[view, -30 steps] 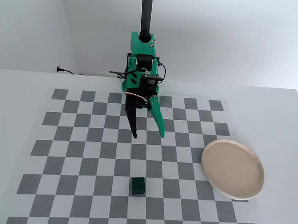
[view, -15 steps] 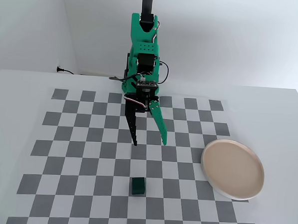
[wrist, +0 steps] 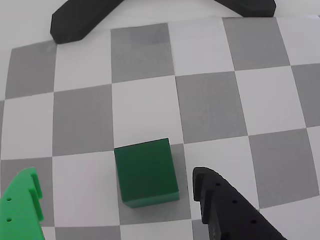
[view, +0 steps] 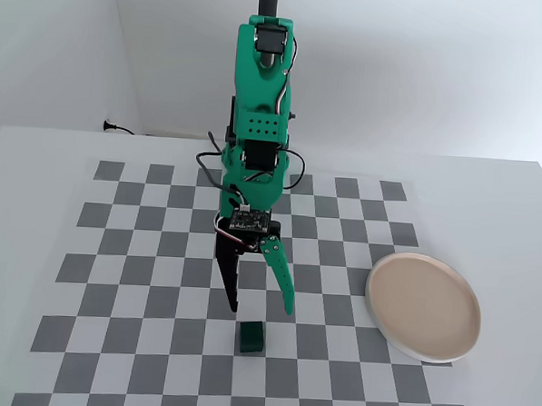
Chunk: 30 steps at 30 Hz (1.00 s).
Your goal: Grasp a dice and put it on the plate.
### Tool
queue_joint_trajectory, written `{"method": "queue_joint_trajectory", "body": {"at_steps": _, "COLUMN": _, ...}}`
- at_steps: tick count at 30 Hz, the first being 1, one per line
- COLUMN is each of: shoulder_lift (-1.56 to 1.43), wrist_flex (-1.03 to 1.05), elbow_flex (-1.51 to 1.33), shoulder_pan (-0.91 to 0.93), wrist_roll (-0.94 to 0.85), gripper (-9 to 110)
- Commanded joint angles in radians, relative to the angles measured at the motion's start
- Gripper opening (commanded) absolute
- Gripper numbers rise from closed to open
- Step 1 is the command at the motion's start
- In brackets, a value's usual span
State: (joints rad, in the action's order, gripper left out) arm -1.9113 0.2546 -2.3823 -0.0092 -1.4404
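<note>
Both fingers of our gripper (view: pixel 260 310) stand spread wide apart, holding nothing — in the wrist view the green finger (wrist: pixel 20 210) sits at the lower left and the black finger (wrist: pixel 225 210) at the lower right. Between their tips lies the dice (wrist: pixel 146 172), a dark green cube on the checkered mat (view: pixel 140 278), touched by neither. In the fixed view it (view: pixel 250 337) rests just below our fingertips. Farther right, well apart — the plate (view: pixel 423 306), bare, on the mat's edge.

dice (wrist: pixel 146 172) on checkerboard (wrist: pixel 210 107) | gripper (wrist: pixel 116 191) fingers spread, flanking, untouched
</note>
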Motion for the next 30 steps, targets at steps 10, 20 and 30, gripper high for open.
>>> {"method": "queue_joint_trajectory", "body": {"at_steps": 10, "shoulder_lift": 0.112, "wrist_flex": -0.060, "elbow_flex": 0.181, "shoulder_pan": -0.026, "wrist_roll": 0.021, "gripper": 28}}
{"method": "queue_joint_trajectory", "body": {"at_steps": 20, "shoulder_lift": 0.190, "wrist_flex": -0.080, "elbow_flex": 0.230, "shoulder_pan": -0.028, "wrist_roll": 0.089, "gripper": 27}}
{"method": "queue_joint_trajectory", "body": {"at_steps": 30, "shoulder_lift": 0.258, "wrist_flex": -0.110, "elbow_flex": 0.232, "shoulder_pan": -0.032, "wrist_roll": 0.077, "gripper": 26}}
